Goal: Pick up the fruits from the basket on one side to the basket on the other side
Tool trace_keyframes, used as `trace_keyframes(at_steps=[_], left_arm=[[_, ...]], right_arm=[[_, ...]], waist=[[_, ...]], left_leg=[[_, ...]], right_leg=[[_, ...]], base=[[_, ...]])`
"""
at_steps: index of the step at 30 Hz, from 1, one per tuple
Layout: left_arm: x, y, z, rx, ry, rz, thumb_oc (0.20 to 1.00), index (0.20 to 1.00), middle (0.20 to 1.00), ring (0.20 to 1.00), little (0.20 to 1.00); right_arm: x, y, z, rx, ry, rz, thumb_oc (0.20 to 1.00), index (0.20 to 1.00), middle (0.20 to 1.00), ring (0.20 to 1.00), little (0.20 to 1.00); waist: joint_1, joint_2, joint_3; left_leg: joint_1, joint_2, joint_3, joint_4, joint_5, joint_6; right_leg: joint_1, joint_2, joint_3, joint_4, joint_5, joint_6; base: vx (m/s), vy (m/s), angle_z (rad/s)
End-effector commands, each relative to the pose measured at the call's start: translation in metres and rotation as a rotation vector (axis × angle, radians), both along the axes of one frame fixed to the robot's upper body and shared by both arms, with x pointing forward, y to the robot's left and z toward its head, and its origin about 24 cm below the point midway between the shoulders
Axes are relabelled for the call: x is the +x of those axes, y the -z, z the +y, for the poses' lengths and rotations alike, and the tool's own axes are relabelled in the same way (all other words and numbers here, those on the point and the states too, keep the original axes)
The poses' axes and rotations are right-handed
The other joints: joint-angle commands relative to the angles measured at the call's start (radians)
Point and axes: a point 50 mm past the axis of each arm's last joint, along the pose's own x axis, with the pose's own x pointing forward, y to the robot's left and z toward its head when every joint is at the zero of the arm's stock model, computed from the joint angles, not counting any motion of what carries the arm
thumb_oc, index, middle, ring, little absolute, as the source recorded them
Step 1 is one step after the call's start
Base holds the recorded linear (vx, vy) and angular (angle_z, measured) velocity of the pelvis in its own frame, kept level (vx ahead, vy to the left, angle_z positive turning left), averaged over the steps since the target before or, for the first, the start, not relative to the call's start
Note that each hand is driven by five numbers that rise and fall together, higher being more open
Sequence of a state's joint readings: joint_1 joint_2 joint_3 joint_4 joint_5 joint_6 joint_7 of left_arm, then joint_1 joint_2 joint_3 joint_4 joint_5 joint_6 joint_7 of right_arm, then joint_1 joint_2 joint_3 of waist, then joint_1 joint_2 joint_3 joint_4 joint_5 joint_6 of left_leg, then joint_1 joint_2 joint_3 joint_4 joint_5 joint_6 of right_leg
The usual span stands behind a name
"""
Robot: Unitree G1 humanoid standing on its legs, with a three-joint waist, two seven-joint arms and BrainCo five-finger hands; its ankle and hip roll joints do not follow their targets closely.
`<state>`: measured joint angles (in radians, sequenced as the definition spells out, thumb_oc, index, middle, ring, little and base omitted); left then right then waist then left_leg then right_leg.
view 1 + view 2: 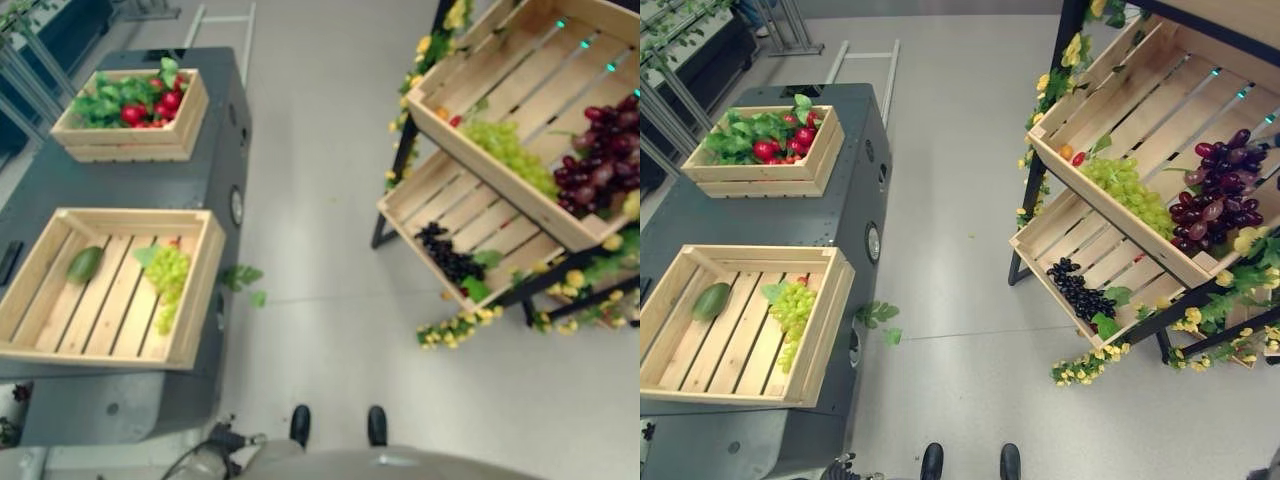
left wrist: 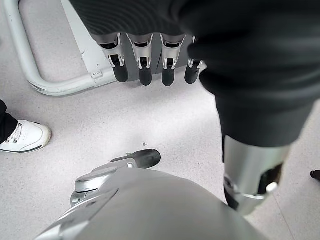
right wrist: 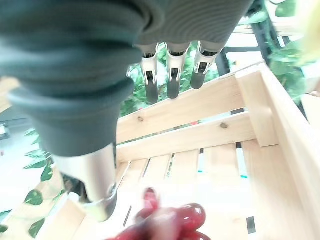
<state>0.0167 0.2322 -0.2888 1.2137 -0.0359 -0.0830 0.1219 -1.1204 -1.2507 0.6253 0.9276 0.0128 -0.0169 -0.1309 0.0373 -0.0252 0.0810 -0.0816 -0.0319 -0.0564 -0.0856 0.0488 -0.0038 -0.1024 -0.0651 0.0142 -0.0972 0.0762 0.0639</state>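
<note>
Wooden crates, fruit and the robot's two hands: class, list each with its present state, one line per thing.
Near wooden crate: holds green mango, green grapes.
Far wooden crate: full of leafy red fruit.
Upper shelf crate: tilted, holds dark red grapes.
Lower shelf crate: tilted, holds black grapes.
Left hand: open, empty.
Right hand: open, over red grapes.

Left hand (image 2: 150, 65) hanging, fingers straight. Right hand (image 3: 170, 75) raised, fingers relaxed, empty.
</note>
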Motion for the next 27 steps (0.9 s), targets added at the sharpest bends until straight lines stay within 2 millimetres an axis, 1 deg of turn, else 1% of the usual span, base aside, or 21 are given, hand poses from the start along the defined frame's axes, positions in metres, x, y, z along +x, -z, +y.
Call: trace_keyframes(at_steps=[1, 5, 6, 9, 13, 14, 15, 17, 20, 24, 26, 27], left_arm=[[-0.008, 0.005, -0.011, -0.032, 0.0, 0.048, 1.0, 1.0, 1.0, 1.0, 1.0], [-0.007, 0.005, -0.014, -0.042, -0.008, 0.036, 1.0, 1.0, 1.0, 1.0, 1.0], [-0.007, 0.005, -0.014, -0.042, -0.009, 0.035, 1.0, 1.0, 1.0, 1.0, 1.0], [-0.004, 0.005, -0.016, -0.051, -0.015, 0.021, 1.0, 1.0, 1.0, 1.0, 1.0], [-0.002, 0.005, -0.018, -0.052, -0.011, 0.012, 1.0, 1.0, 1.0, 1.0, 1.0], [-0.001, 0.004, -0.019, -0.054, -0.013, 0.004, 1.0, 1.0, 1.0, 1.0, 1.0], [-0.001, 0.004, -0.018, -0.051, -0.01, 0.004, 1.0, 1.0, 1.0, 1.0, 1.0], [0.0, 0.004, -0.019, -0.051, -0.012, 0.0, 1.0, 1.0, 1.0, 1.0, 1.0], [0.002, 0.003, -0.018, -0.045, -0.012, -0.008, 1.0, 1.0, 1.0, 1.0, 1.0], [0.004, 0.002, -0.016, -0.039, -0.024, -0.02, 1.0, 1.0, 1.0, 1.0, 1.0], [0.005, 0.002, -0.016, -0.038, -0.022, -0.021, 1.0, 1.0, 1.0, 1.0, 1.0], [0.004, 0.002, -0.016, -0.038, -0.021, -0.023, 1.0, 1.0, 1.0, 1.0, 1.0]], right_arm=[[-0.018, -0.031, 0.003, 0.0, -0.082, -0.174, 1.0, 1.0, 1.0, 1.0, 1.0], [-0.018, -0.016, 0.021, 0.09, -0.24, -0.252, 1.0, 1.0, 1.0, 1.0, 1.0], [-0.02, -0.012, 0.023, 0.105, -0.261, -0.265, 1.0, 1.0, 1.0, 1.0, 1.0], [-0.023, -0.002, 0.041, 0.151, -0.387, -0.303, 1.0, 1.0, 1.0, 1.0, 1.0], [-0.032, 0.017, 0.055, 0.233, -0.503, -0.352, 1.0, 1.0, 1.0, 1.0, 1.0], [-0.036, 0.024, 0.066, 0.277, -0.577, -0.377, 1.0, 1.0, 1.0, 1.0, 1.0], [-0.038, 0.025, 0.065, 0.279, -0.574, -0.378, 1.0, 1.0, 1.0, 1.0, 1.0], [-0.042, 0.033, 0.073, 0.332, -0.631, -0.403, 1.0, 1.0, 1.0, 1.0, 1.0], [-0.052, 0.039, 0.091, 0.371, -0.739, -0.432, 1.0, 1.0, 1.0, 1.0, 1.0], [-0.062, 0.041, 0.107, 0.378, -0.829, -0.449, 1.0, 1.0, 1.0, 1.0, 1.0], [-0.065, 0.042, 0.11, 0.37, -0.841, -0.451, 1.0, 1.0, 1.0, 1.0, 1.0], [-0.07, 0.043, 0.116, 0.371, -0.878, -0.453, 1.0, 1.0, 1.0, 1.0, 1.0]], waist=[[-0.008, -0.023, -0.026], [-0.013, -0.021, -0.025], [-0.012, -0.023, -0.025], [-0.014, -0.021, -0.024], [-0.013, -0.024, -0.024], [-0.016, -0.023, -0.024], [-0.014, -0.026, -0.024], [-0.014, -0.025, -0.025], [-0.013, -0.025, -0.026], [-0.014, -0.025, -0.026], [-0.014, -0.026, -0.027], [-0.015, -0.027, -0.028]], left_leg=[[-0.006, 0.023, 0.005, 0.012, -0.059, -0.068], [-0.004, 0.022, 0.002, 0.012, -0.061, -0.063], [-0.004, 0.022, 0.003, 0.011, -0.062, -0.063], [-0.004, 0.021, 0.003, 0.012, -0.064, -0.06], [-0.002, 0.021, 0.004, 0.012, -0.066, -0.057], [-0.002, 0.02, 0.004, 0.012, -0.068, -0.054], [-0.002, 0.02, 0.004, 0.012, -0.068, -0.054], [-0.001, 0.02, 0.004, 0.012, -0.068, -0.052], [-0.001, 0.02, 0.003, 0.012, -0.068, -0.05], [-0.001, 0.019, 0.003, 0.012, -0.069, -0.047], [0.0, 0.019, 0.002, 0.012, -0.07, -0.046], [0.001, 0.018, 0.003, 0.012, -0.071, -0.045]], right_leg=[[0.019, 0.026, -0.026, 0.021, -0.122, 0.036], [0.02, 0.025, -0.026, 0.021, -0.121, 0.037], [0.021, 0.024, -0.024, 0.021, -0.122, 0.037], [0.018, 0.023, -0.02, 0.022, -0.121, 0.038], [0.017, 0.024, -0.017, 0.021, -0.121, 0.038], [0.017, 0.024, -0.016, 0.021, -0.12, 0.039], [0.017, 0.024, -0.017, 0.021, -0.12, 0.039], [0.018, 0.024, -0.016, 0.021, -0.119, 0.039], [0.016, 0.025, -0.016, 0.021, -0.12, 0.038], [0.015, 0.025, -0.014, 0.022, -0.118, 0.038], [0.016, 0.024, -0.014, 0.022, -0.118, 0.038], [0.016, 0.024, -0.015, 0.022, -0.118, 0.039]], base=[[0.0, 0.0, 0.0], [0.0, 0.0, 0.0], [0.0, 0.0, 0.0], [0.0, 0.0, 0.0], [0.0, 0.0, 0.0], [-0.01, 0.0, -0.03], [-0.01, -0.003, -0.04], [0.0, 0.0, 0.0], [0.0, 0.0, 0.0], [0.0, 0.0, 0.0], [0.0, 0.0, 0.0], [0.0, 0.0, 0.0]])
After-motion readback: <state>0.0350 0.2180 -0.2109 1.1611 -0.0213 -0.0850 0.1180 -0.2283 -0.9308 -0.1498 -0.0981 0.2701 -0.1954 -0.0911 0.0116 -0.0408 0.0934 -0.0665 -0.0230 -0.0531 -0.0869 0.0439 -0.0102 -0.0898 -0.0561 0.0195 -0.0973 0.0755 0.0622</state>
